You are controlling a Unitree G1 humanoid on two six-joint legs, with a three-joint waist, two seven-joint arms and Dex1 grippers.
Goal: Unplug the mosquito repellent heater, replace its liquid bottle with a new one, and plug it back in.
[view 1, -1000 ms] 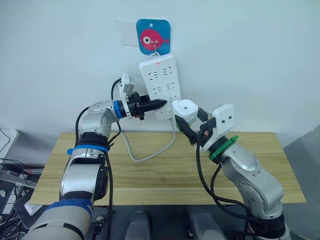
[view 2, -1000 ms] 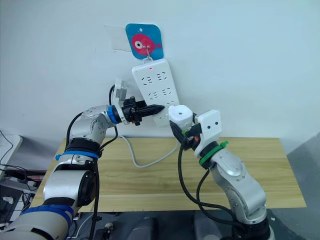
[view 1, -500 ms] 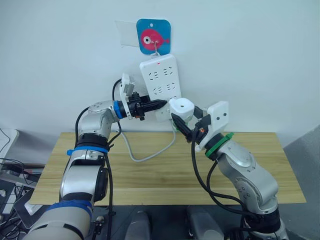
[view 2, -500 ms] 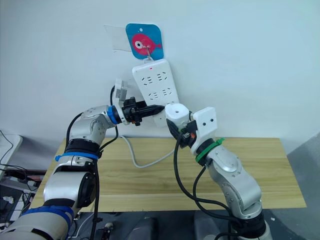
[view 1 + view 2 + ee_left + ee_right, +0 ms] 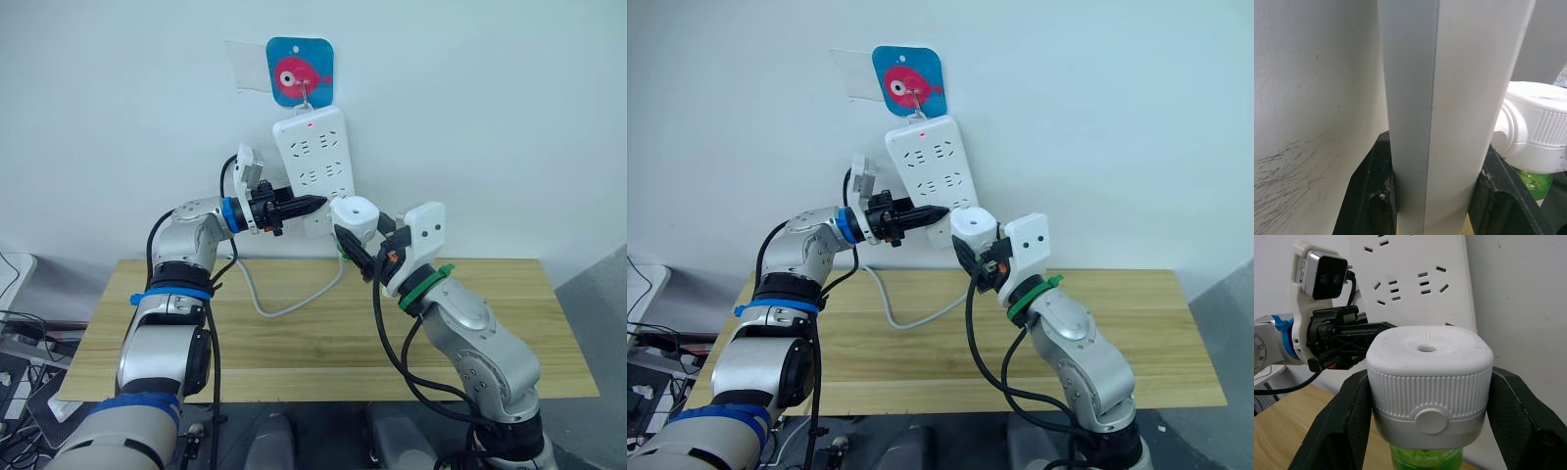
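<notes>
The mosquito repellent heater (image 5: 355,212) is a small white rounded unit with a round vent hole on top and a green liquid bottle (image 5: 1425,458) under it. My right gripper (image 5: 364,238) is shut on the heater, one finger on each side of it, and holds it upright beside the lower right end of the white power strip (image 5: 313,162) on the wall. My left gripper (image 5: 312,204) is shut on the strip's lower edge; in the left wrist view its fingers (image 5: 1371,196) clamp the strip (image 5: 1449,98), with the heater (image 5: 1537,127) just beyond.
The strip hangs from a blue plaque with a pink fish (image 5: 300,71). Its white cable (image 5: 294,299) loops down onto the wooden table (image 5: 294,333) below both arms. The wall is right behind the strip.
My right gripper has carried the heater a little to the left, closer to the lower end of the power strip. The left gripper has stayed put on the strip.
</notes>
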